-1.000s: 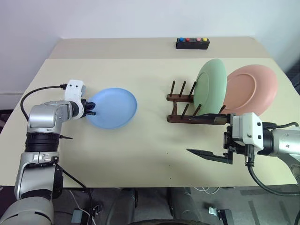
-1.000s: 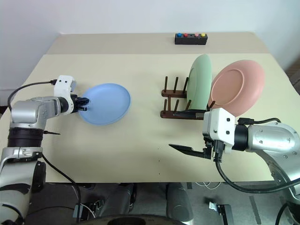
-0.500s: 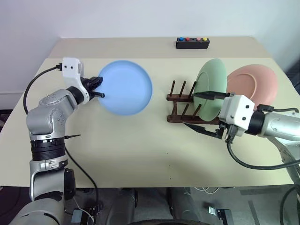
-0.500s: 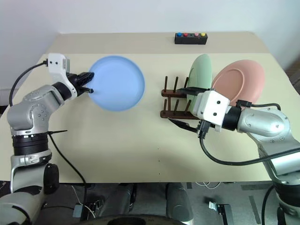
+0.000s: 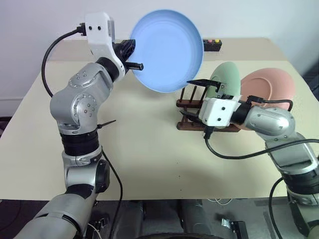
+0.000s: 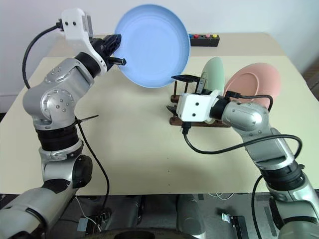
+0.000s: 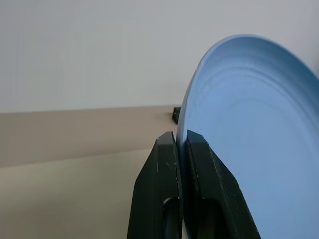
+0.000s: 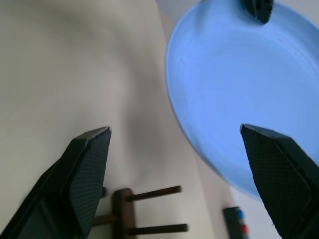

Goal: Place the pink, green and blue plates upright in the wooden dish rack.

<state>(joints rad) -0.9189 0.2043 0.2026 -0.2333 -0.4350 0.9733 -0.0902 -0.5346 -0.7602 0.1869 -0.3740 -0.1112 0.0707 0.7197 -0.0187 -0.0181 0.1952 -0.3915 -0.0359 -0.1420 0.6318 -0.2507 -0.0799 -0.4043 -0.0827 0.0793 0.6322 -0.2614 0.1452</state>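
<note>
The blue plate point(image 5: 167, 50), smooth, round and shallow, hangs clear above the table point(image 5: 144, 144) with its rim pinched between my left gripper point(image 5: 133, 56)'s black fingers. At four o'clock from it, my right gripper point(image 5: 192, 98) gapes wide beside the dark pegged wooden dish rack point(image 5: 192, 117), where the green plate point(image 5: 227, 84) and pink plate point(image 5: 271, 89) stand upright.

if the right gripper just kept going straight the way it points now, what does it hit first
Most likely the blue plate. It lies ahead between the right gripper's open fingers, held up off the table by the left gripper. The wooden dish rack's pegs sit lower, seemingly off that line, though depth is hard to judge.
</note>
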